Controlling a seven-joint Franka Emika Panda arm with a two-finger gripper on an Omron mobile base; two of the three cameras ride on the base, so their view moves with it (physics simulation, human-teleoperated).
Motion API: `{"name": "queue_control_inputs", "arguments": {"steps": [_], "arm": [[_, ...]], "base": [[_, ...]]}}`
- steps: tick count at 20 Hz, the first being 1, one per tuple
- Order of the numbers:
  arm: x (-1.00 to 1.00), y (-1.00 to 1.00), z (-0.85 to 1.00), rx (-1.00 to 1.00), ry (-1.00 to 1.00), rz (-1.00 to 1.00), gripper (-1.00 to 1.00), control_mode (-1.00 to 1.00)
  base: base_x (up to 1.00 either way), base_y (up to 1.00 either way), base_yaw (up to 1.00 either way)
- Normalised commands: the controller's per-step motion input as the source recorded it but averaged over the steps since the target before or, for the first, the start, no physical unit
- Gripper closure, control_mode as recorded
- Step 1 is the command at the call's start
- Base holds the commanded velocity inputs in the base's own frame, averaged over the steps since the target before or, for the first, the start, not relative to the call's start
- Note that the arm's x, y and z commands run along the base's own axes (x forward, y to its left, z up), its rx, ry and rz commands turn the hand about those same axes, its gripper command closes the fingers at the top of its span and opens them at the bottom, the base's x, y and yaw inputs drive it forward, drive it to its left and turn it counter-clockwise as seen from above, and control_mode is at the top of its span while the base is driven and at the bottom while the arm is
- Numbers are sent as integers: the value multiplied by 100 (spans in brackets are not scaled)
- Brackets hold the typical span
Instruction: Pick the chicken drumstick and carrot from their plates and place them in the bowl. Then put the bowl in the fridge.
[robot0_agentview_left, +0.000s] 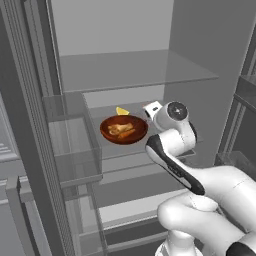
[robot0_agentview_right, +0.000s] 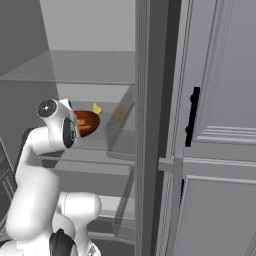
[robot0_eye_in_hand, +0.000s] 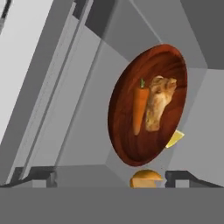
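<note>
bowl (robot0_eye_in_hand: 124, 127): smooth, streaked reddish-brown wood
carrot (robot0_eye_in_hand: 139, 109): smooth, matt
chicken drumstick (robot0_eye_in_hand: 158, 103): lumpy, rough
fridge (robot0_agentview_left: 135, 70) shelves: translucent glass, smooth
</note>
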Motion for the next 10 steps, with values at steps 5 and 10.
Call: {"name": "queue_control_inputs", "arguments": {"steps": [5,10], "arm": [[-78,-14,95,0,7,-12,-100,-100],[-95,-16,63,0,2,-12,-100,-100]], "base": [[0,0,0],[0,0,0]]}}
